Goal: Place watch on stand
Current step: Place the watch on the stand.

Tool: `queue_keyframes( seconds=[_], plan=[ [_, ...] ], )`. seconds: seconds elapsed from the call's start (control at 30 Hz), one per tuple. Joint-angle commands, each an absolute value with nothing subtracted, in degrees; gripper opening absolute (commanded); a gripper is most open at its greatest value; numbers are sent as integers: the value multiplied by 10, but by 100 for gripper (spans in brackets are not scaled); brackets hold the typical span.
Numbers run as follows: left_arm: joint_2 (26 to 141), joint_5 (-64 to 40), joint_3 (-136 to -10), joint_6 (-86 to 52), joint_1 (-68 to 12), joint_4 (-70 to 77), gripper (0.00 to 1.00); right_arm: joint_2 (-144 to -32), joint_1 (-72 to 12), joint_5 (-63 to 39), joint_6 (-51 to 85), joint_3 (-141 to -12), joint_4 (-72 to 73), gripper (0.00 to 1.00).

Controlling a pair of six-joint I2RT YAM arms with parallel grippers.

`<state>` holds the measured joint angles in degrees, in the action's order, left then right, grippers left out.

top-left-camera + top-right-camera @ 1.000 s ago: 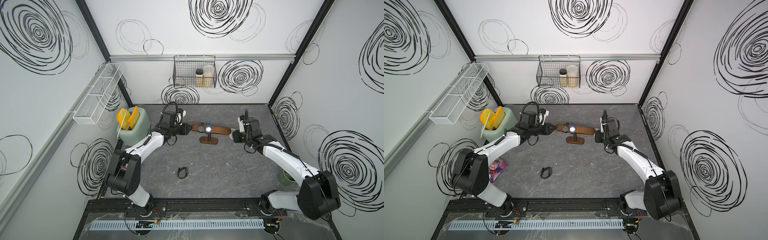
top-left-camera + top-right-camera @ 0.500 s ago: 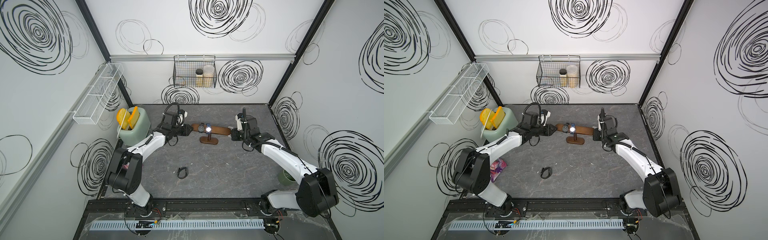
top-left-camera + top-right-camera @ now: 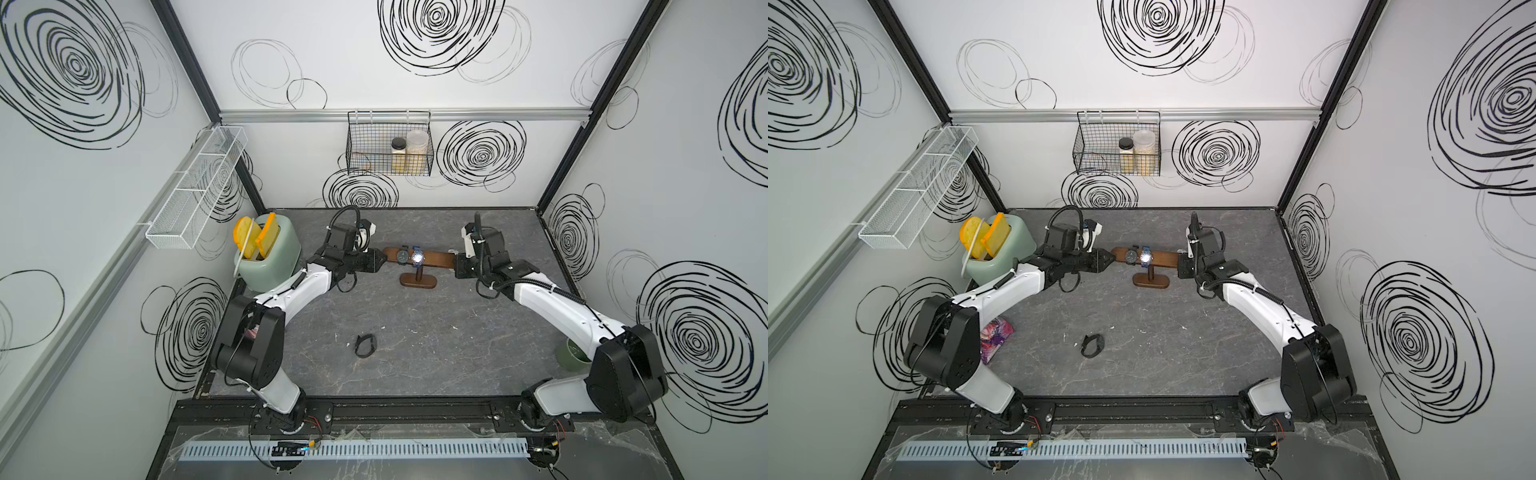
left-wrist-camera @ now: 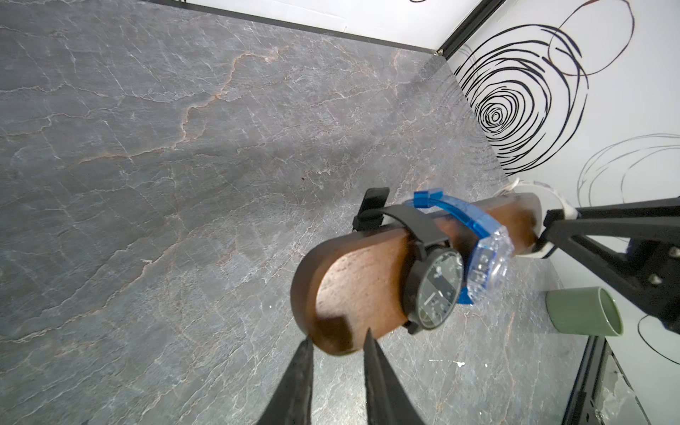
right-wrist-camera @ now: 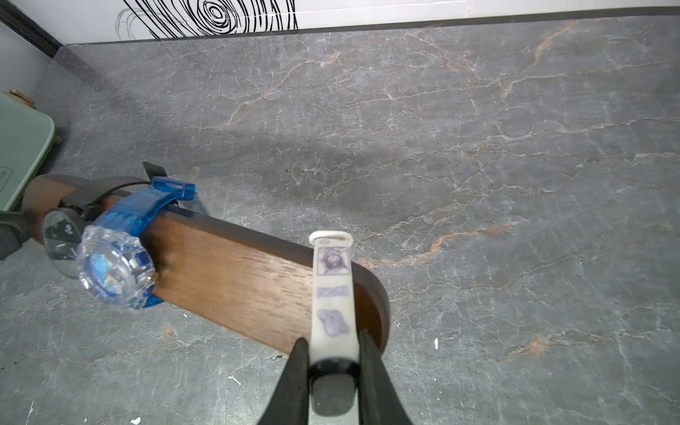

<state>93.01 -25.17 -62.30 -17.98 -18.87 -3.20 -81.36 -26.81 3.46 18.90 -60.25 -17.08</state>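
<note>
The dark brown stand (image 3: 436, 258) is at the back middle of the table, its bar carrying a black watch (image 4: 434, 290) and a clear blue watch (image 5: 114, 272). My right gripper (image 5: 331, 344) is shut on a watch with a white printed strap (image 5: 333, 290). The strap is looped round the bar's right end (image 5: 371, 305). The dark case sits between the fingers. My left gripper (image 4: 337, 336) is at the bar's left end (image 4: 331, 294), its narrow jaws part open at the rounded tip. In both top views the grippers (image 3: 383, 259) (image 3: 456, 266) face each other across the bar.
A black band (image 3: 365, 345) lies loose on the table toward the front. A green toaster (image 3: 270, 257) with yellow slices stands by my left arm. A green cup (image 4: 581, 311) sits at the right wall. A wire basket (image 3: 388, 147) hangs on the back wall.
My right gripper has moved left toward the stand, bringing the white-strapped watch onto the bar's right end. The left gripper has stayed at the bar's left end.
</note>
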Motion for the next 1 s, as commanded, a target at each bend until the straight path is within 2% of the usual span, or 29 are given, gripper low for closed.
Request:
queue_keyframes(
  seconds=[0.0,0.47,0.97],
  plan=[
    [930,-252,-628,-168,-197,-23,29,-831,-284,40,198,-624,-164,19],
    [928,-247,-627,-165,-207,-29,29,-882,-330,66,211,-678,-180,20],
    [929,-244,-626,-163,-209,-32,30,-959,-358,102,247,-779,-265,21]
  ],
)
